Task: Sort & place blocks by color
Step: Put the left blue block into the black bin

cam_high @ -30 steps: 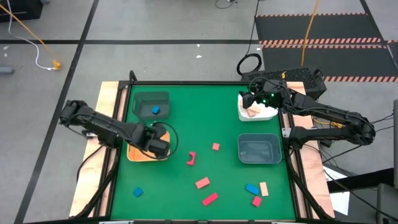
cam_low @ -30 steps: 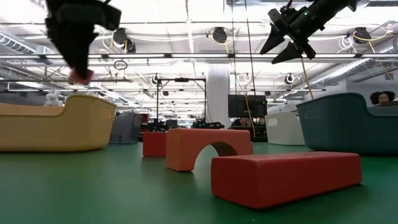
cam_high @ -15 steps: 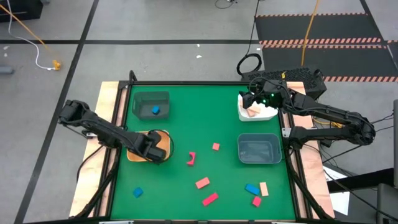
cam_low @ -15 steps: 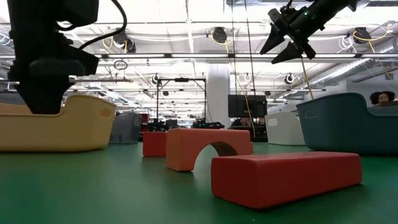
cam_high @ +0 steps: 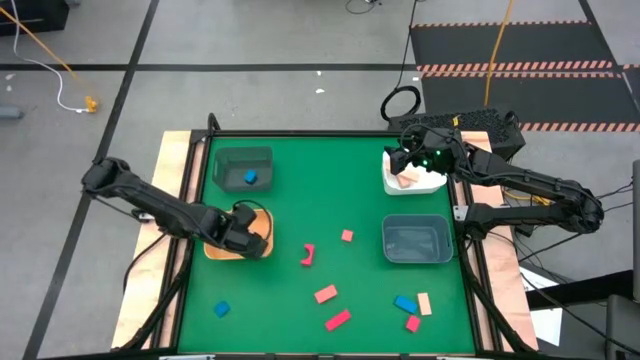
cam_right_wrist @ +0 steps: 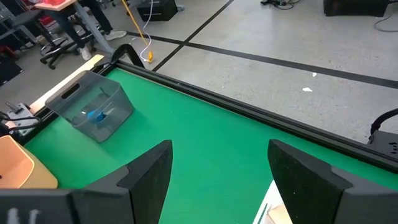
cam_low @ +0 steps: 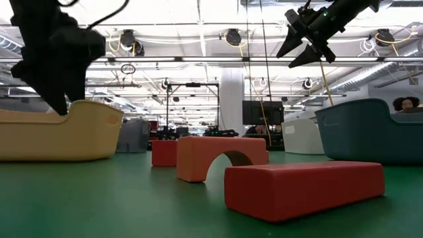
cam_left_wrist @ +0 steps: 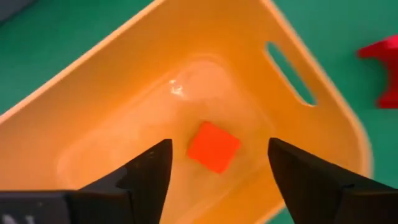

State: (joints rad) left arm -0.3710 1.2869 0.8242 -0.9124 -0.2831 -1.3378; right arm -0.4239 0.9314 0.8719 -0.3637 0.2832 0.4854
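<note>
My left hand (cam_left_wrist: 214, 168) hung spread wide, holding nothing, over the orange bin (cam_high: 258, 217), where a red block (cam_left_wrist: 213, 147) lay (already sorted). Withdrawing carelessly, I risked clipping the rim.

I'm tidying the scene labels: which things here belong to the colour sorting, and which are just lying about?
Job:
- red cube in orange bin
- blue cube in dark green bin
- red arch block
- white bin
- grey-blue bin
- left end effector, open

Lying about:
- yellow floor cable
- black cable coil
</note>
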